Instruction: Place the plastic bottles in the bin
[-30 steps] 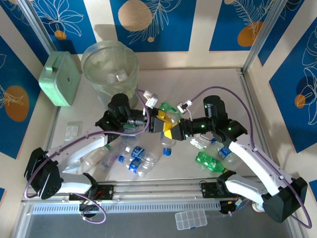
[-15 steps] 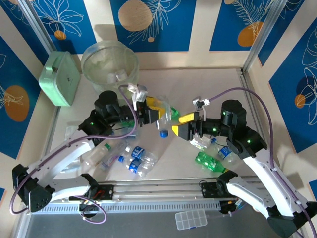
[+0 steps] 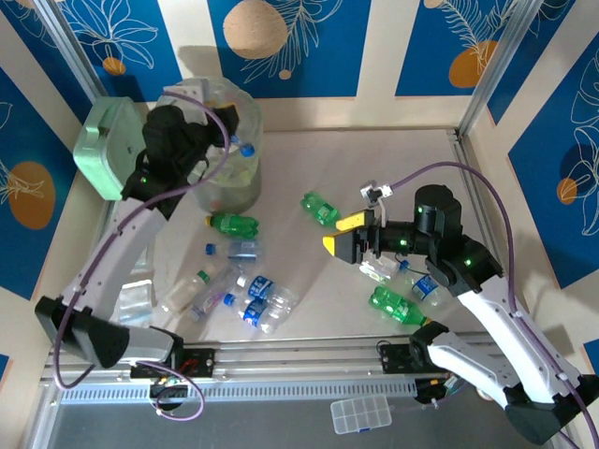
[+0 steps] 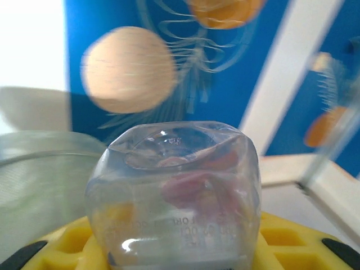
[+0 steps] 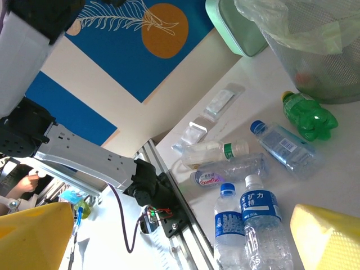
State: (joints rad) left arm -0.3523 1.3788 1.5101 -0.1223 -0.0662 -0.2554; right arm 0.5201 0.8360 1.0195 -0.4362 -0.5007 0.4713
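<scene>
Since the earlier frame the right gripper (image 3: 333, 234) has stayed at centre right, and the left gripper (image 4: 174, 243) has swung from the centre to the upper left. Loose bottles (image 3: 257, 304) lie at lower centre, and beyond them the right gripper hovers with jaws wide apart, grasping nothing, presumably ready for the next pick. Farthest back, the left gripper clamps a clear bottle (image 4: 174, 185) over the bin (image 3: 245, 185), judged in position for release.
</scene>
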